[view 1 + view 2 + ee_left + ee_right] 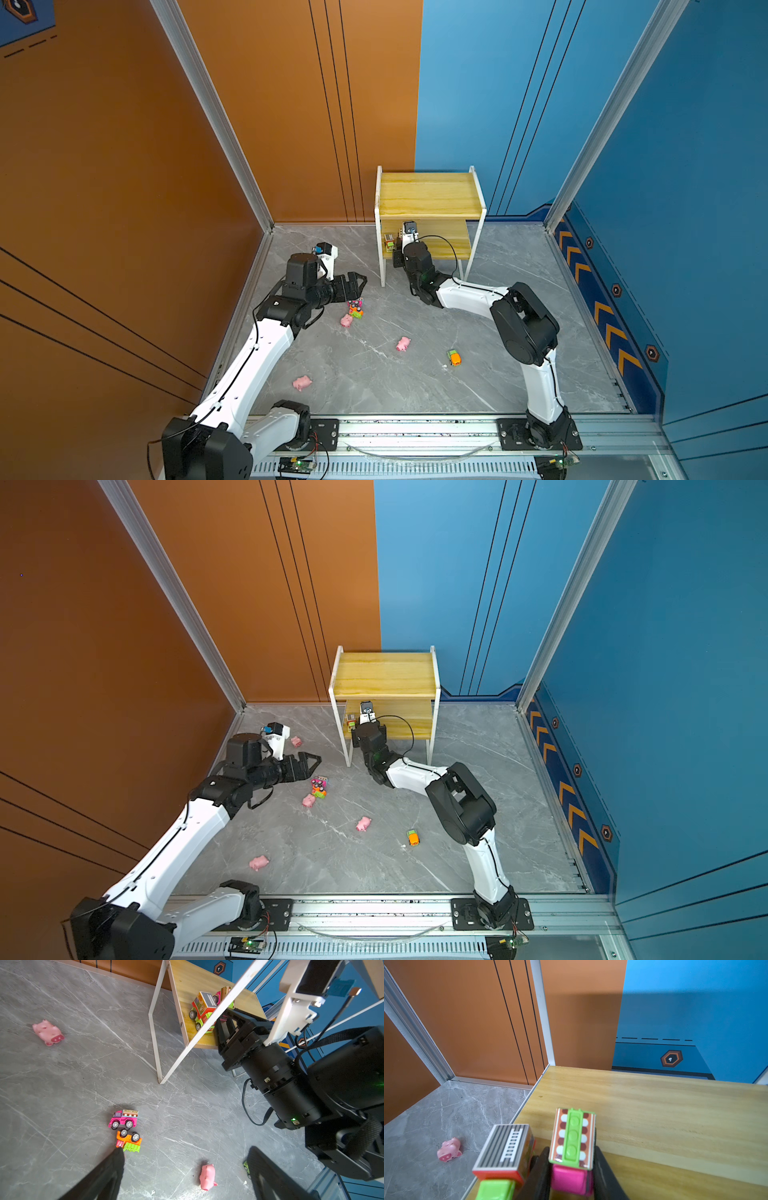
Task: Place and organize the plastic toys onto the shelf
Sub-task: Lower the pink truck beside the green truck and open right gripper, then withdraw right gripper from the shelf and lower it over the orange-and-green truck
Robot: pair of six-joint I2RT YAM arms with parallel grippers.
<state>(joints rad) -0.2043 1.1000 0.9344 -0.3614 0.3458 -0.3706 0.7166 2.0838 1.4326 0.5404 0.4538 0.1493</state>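
Since the lower board of the shelf (654, 1115) takes trucks side by side, the right gripper (572, 1169) has its fingers either side of a pink-cab truck (572, 1142), set just beside a red/green truck (504, 1149); prob. lined up for neat row. Clamped or just freed: can't tell. Left gripper (182, 1169), fingers wide apart, empty, hangs over pink truck (124, 1119) & tipped orange truck (128, 1139) on floor. Four pigs, e.g. (403, 344), + one orange/green truck (454, 357) also on floor.
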